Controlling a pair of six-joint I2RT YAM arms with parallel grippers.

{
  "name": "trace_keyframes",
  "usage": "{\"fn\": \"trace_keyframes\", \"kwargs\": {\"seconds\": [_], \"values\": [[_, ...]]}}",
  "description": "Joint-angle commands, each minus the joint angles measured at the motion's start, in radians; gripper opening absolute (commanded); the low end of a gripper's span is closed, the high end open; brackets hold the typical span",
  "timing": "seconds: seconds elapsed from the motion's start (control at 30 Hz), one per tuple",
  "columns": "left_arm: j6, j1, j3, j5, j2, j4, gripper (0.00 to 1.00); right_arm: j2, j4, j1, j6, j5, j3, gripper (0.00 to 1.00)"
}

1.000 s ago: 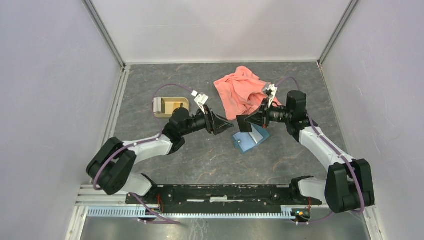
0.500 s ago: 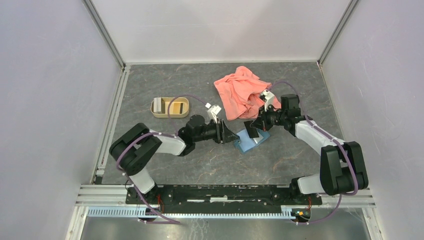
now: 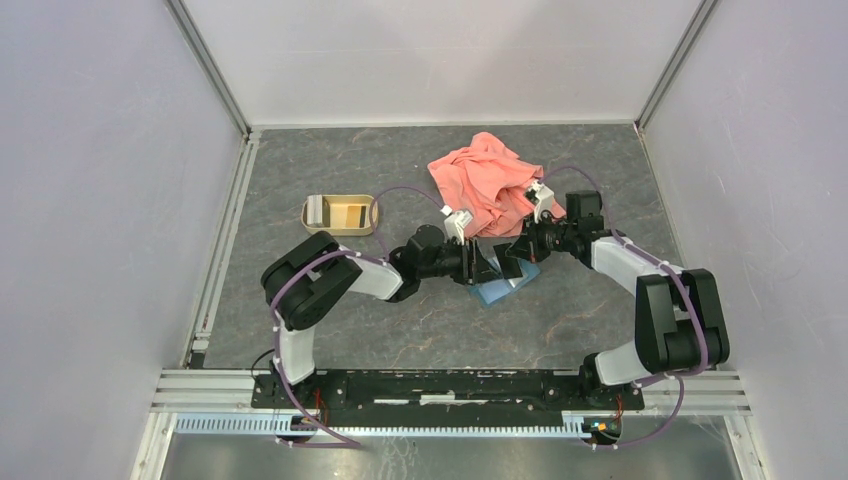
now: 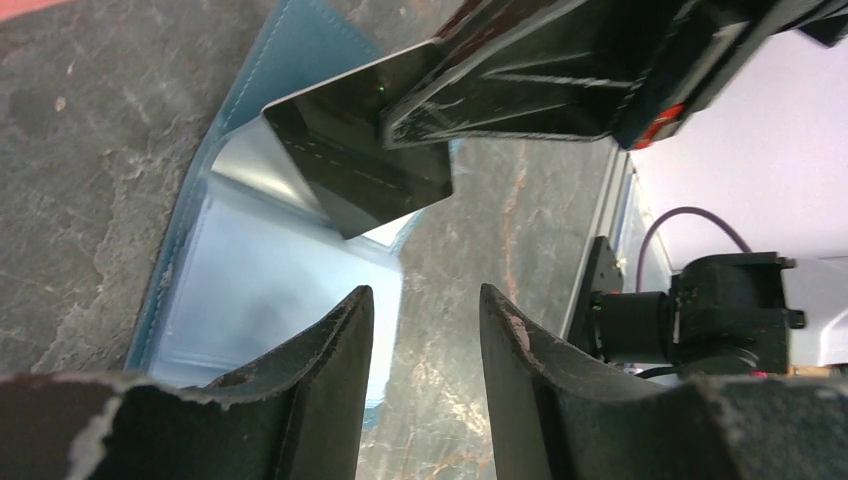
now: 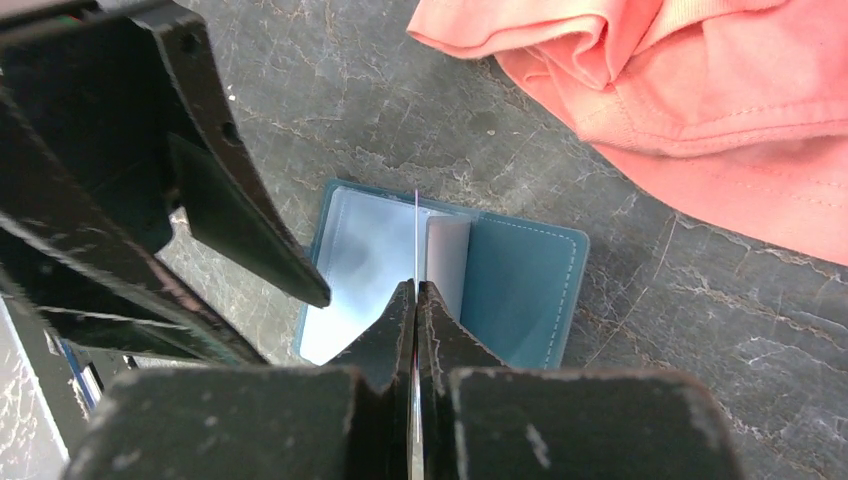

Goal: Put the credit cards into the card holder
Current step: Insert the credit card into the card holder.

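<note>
Top external view: both arms reach inward and meet over the card holder (image 3: 497,291). It lies opened on the slate-grey tabletop (image 3: 400,330) near the centre, just in front of the salmon-pink cloth (image 3: 480,185).
Right gripper (image 5: 416,292): jaws pressed together on a credit card (image 5: 416,215), which is pinched at one end and held on edge above the holder's fold.
Reason for hold (judgement): presenting the card edge-first suits sliding it into a pocket slot.
Left gripper (image 4: 425,297): jaws spread partway with nothing between them, low beside the holder's pale inner panel.
Reason for position (judgement): probably set there to steady the holder against the push of the card. Contact with the holder cannot be confirmed.
Card holder, appearance: teal-blue cover with pale stitching along the border and a lighter blue, glossy lining. One inner leaf stands up beside the card. No snap button is visible.
Held card, appearance: thin, flat and rigid. Its face reads dark and reflective in the left wrist view, so its true colour cannot be told.
Other cards: an orange-tan card (image 3: 350,212) and a greyish-white card (image 3: 316,209) sit in the tan tray (image 3: 341,232), well apart to the left.
Status (judgement): insertion is in hand but not yet done. Whether the card's lower corner touches the lining cannot be told.
</note>
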Motion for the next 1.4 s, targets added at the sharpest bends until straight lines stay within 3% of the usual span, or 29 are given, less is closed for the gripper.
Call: {"fn": "trace_keyframes", "kwargs": {"seconds": [0.0,0.6,1.1,1.37], "values": [[0.059,-0.011,0.031,-0.027,0.046,-0.024,0.49,0.005,0.032,-0.011,0.015,-0.048,0.001,0.00],[0.084,-0.011,-0.060,-0.100,0.058,-0.072,0.42,0.062,0.062,-0.031,0.071,-0.125,-0.031,0.00],[0.108,-0.011,-0.079,-0.128,-0.046,-0.018,0.47,0.110,0.050,-0.038,0.089,-0.006,-0.047,0.00],[0.158,-0.011,-0.115,-0.233,-0.157,-0.124,0.49,0.105,0.068,-0.038,0.131,0.063,-0.064,0.00]]}}
